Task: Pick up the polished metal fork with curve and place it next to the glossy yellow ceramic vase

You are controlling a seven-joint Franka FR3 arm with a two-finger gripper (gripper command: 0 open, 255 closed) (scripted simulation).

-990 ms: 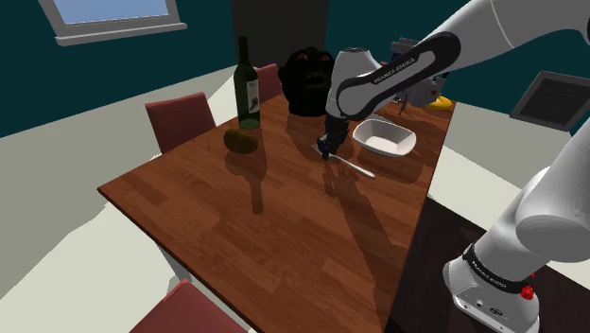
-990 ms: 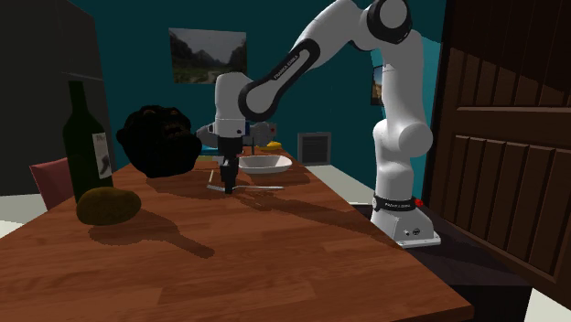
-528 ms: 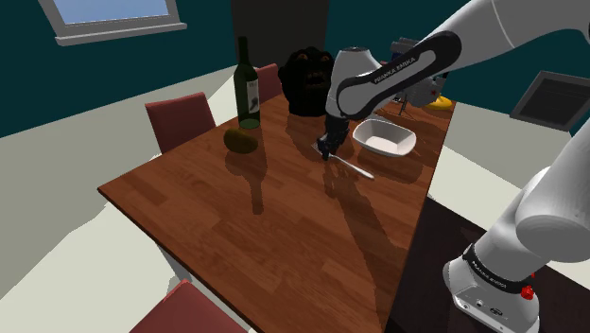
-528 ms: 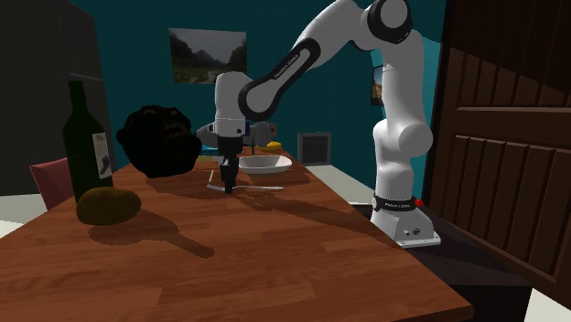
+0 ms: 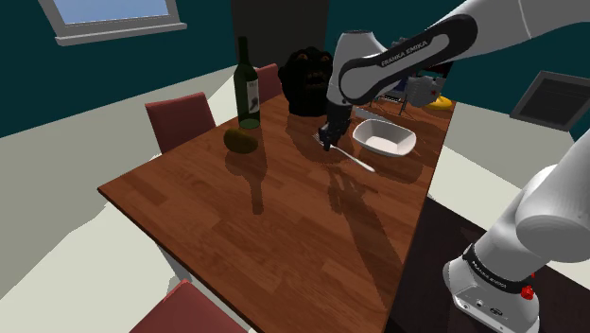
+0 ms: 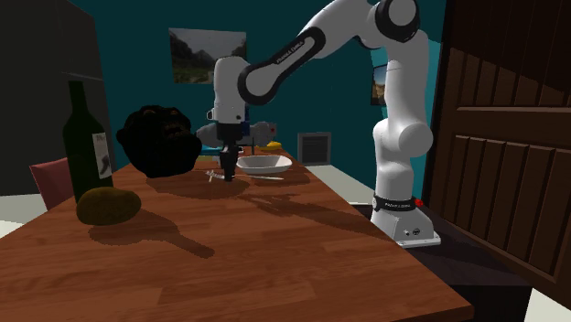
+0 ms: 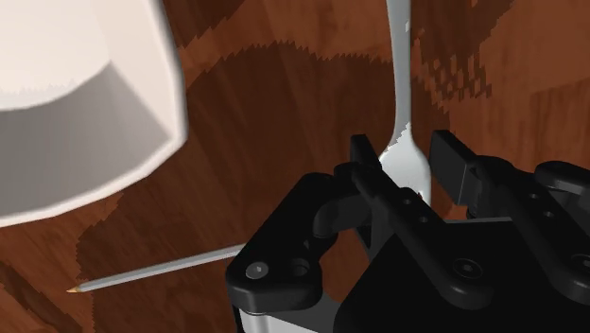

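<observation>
Wrist view: end effector [image 7: 407,163] clamps fork [image 7: 401,76]; tines hidden, handle end cut off.

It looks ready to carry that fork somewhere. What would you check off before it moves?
1. Pincer shut on the fork: ok, both fingers clasp it near its wide end.
2. Fork clear of the table: cannot tell; its handle end slants down low.
3. Gap to the white bowl: ok, it is beside the fork and not touching.
4. Vase found: cannot tell; a yellow thing sits half hidden behind the arm.
5. Dark bottle upright: ok.
</observation>
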